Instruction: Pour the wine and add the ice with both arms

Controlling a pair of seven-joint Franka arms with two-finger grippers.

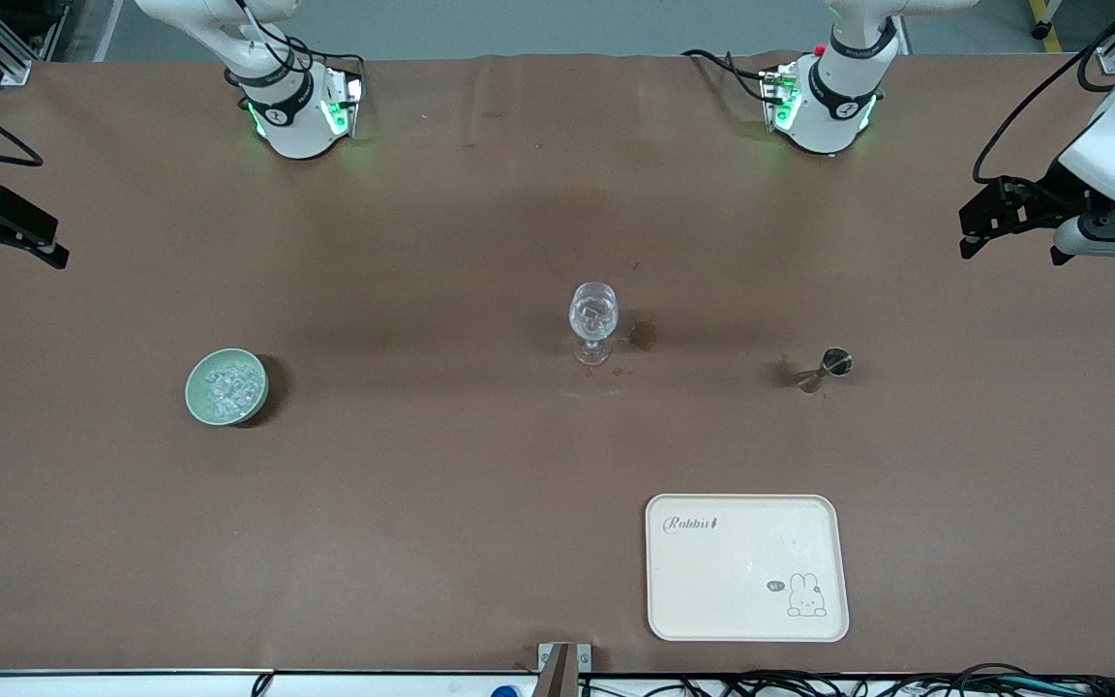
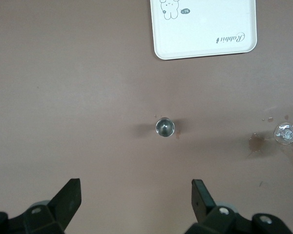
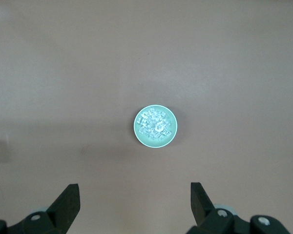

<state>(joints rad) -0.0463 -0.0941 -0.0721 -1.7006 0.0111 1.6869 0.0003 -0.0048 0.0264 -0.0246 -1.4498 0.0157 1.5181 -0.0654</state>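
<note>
Ice (image 1: 226,385) lies heaped as small clear chunks in a pale green bowl (image 1: 194,399) toward the right arm's end of the table. High over the table near that bowl, my right gripper (image 1: 8,259) hangs open and empty; its wrist view looks straight down on the ice (image 3: 155,126). A clear stemmed glass (image 1: 593,315) stands upright mid-table. Beside it, toward the left arm's end, stands a small metal jigger (image 1: 824,368). My left gripper (image 1: 1010,254) hangs open and empty, high above the jigger (image 2: 164,127). Wine is out of view; I cannot tell what the jigger holds.
A cream tray (image 1: 746,566) with a rabbit print lies nearer the front camera than the jigger. A small dark stain (image 1: 643,335) marks the brown cloth beside the glass. Both arm bases (image 1: 301,111) stand along the table's edge farthest from the front camera.
</note>
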